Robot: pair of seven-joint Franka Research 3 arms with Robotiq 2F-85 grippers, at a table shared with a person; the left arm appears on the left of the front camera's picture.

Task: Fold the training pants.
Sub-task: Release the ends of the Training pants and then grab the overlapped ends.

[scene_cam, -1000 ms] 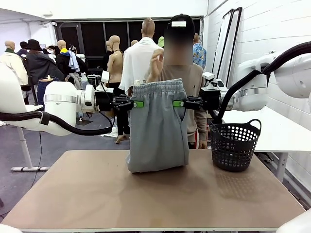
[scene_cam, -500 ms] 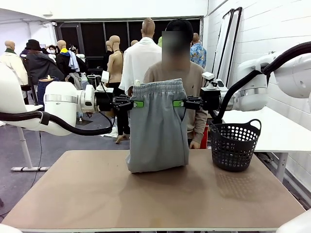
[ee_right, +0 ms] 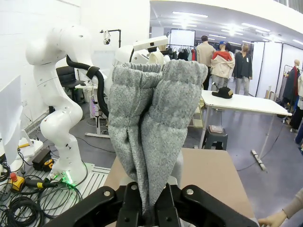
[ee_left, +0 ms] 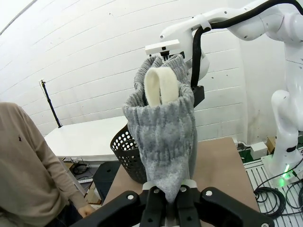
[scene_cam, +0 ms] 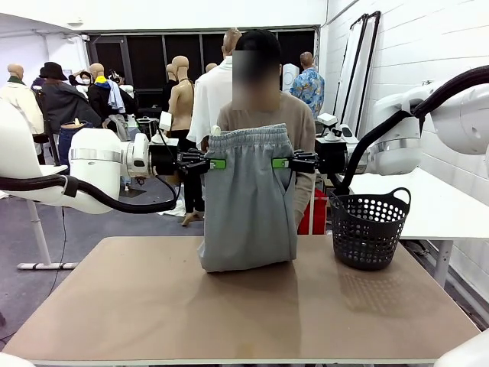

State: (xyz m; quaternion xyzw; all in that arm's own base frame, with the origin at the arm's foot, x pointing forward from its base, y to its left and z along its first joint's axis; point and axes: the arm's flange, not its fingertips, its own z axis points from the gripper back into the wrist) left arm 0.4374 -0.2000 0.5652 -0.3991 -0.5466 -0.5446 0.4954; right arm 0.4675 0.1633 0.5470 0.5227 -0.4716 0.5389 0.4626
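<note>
**Training pants held up between two grippers over the table**

The left gripper (scene_cam: pixel 216 163) reaches in level from the left. Its fingers are pressed together on the left edge of the training pants (scene_cam: pixel 248 206), just under the gathered waistband. In the left wrist view the same gripper (ee_left: pixel 166 201) pinches a bunch of the grey cloth (ee_left: pixel 163 137), which rises straight from its fingertips.

The training pants hang in the middle, waistband on top. Their lower end rests on the brown table (scene_cam: pixel 229 313), where it looks doubled under.

A person (scene_cam: pixel 260 115) stands just behind them at the far side.

The right gripper (scene_cam: pixel 280 163) comes in level from the right and is clamped on the right edge at the same height. In its own wrist view this gripper (ee_right: pixel 149 208) is closed tight on the gathered cloth (ee_right: pixel 151 127).

Farther right, a black mesh basket (scene_cam: pixel 368 229) stands on the table, apart from the training pants.
</note>
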